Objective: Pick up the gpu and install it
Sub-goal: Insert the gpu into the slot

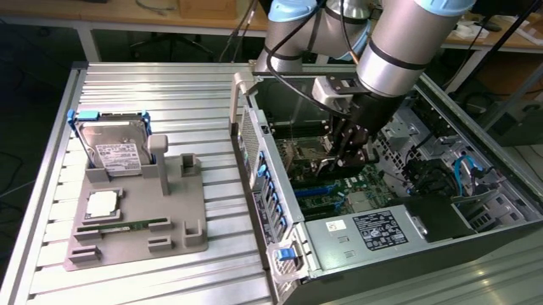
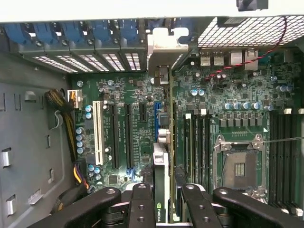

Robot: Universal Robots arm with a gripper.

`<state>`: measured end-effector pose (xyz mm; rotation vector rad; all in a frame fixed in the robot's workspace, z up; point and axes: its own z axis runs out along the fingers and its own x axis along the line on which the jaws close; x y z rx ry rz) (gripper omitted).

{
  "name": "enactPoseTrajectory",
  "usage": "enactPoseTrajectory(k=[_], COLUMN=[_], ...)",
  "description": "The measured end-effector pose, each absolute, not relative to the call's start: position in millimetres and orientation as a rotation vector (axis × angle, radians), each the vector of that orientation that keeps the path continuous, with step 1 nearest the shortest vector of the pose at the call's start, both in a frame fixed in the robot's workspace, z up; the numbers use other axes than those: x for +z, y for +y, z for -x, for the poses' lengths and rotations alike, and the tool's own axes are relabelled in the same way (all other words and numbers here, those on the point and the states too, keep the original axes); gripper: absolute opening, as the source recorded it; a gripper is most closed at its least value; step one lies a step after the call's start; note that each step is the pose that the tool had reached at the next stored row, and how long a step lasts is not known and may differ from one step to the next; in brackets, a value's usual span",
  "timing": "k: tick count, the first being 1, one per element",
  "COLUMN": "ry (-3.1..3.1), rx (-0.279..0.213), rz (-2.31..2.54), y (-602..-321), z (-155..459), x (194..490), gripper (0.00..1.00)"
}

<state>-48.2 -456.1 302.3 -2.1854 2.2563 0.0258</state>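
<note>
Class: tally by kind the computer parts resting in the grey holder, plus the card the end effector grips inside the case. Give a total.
hard drive: 1
processor chip: 1
memory stick: 1
gpu: 1
Total: 4

Counted outside the case — one robot arm [image 1: 407,38], one gripper [image 1: 348,162], one gray fixture tray [image 1: 127,244], and on it one hard drive with blue rails [image 1: 114,149], one processor chip [image 1: 102,203] and one green memory stick [image 1: 127,225]. One open computer case [image 1: 246,136] with one power supply [image 1: 373,232]. Inside, on one green motherboard [image 2: 213,90] — one gpu [image 2: 160,161], one processor socket [image 2: 239,166], one white expansion slot [image 2: 98,133], one blue slot [image 2: 156,118] and two long black slots [image 2: 115,137].
</note>
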Motion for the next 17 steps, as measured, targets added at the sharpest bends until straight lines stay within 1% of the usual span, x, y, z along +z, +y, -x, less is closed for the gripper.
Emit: enactPoseTrajectory(k=[6, 11, 17], ry=[2.259, 2.266, 2.266], rx=[0.021, 0.004, 0.003], rz=[2.188, 2.195, 2.195], y=[-456, -455, -455], z=[52, 61, 61], x=[291, 279, 278], gripper=[0.27, 0.27, 0.27])
